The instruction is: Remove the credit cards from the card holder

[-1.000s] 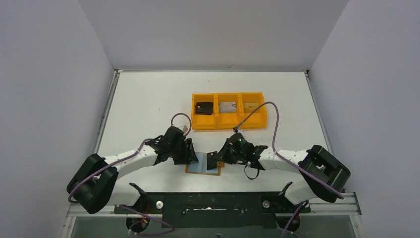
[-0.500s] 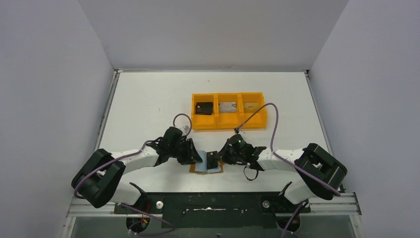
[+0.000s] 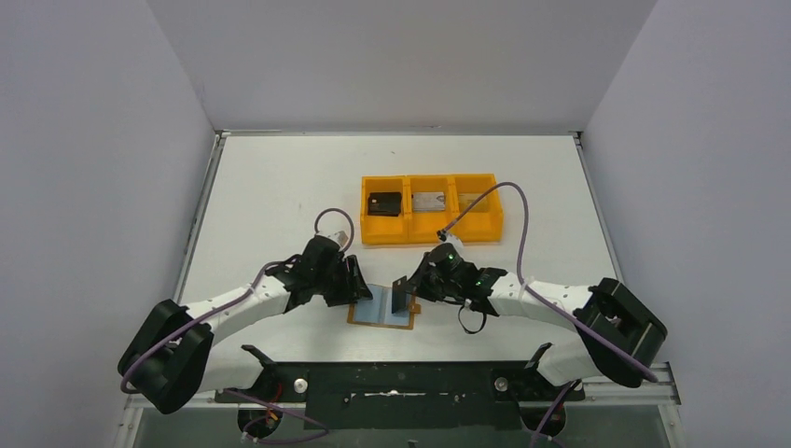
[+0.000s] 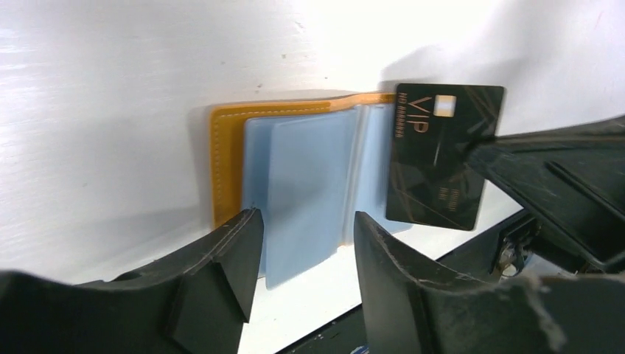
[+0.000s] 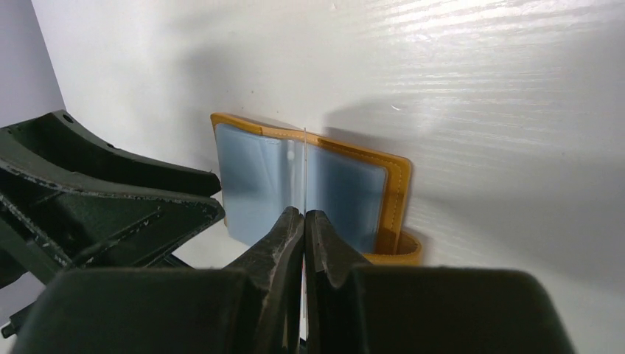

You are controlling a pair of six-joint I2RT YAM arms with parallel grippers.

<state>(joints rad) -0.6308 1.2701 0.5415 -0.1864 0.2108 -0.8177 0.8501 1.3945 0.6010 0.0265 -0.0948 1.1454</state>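
**Held edge-up on the right, spread on the left**

Found the right gripper [image 5: 304, 221] closed tight on a thin black plastic credit card with gold VIP lettering [image 4: 442, 158], stood on edge just above the flat tan-brown leather-like bifold card holder [image 3: 382, 308]. Saw that holder lying open near the front edge of the white table [image 3: 280, 205], grey-blue pockets up. Noted the left gripper [image 4: 306, 228] partly spread over the holder's left edge, contact unclear. Spotted more credit cards in the bright orange three-compartment plastic tray [image 3: 431, 233] behind: black [image 3: 383, 203] left, silvery [image 3: 428, 202] middle

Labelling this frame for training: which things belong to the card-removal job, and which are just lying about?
Job: card holder; black VIP card, pinched in right gripper; left gripper; cards in tray.
Lying about: orange tray; purple cables.
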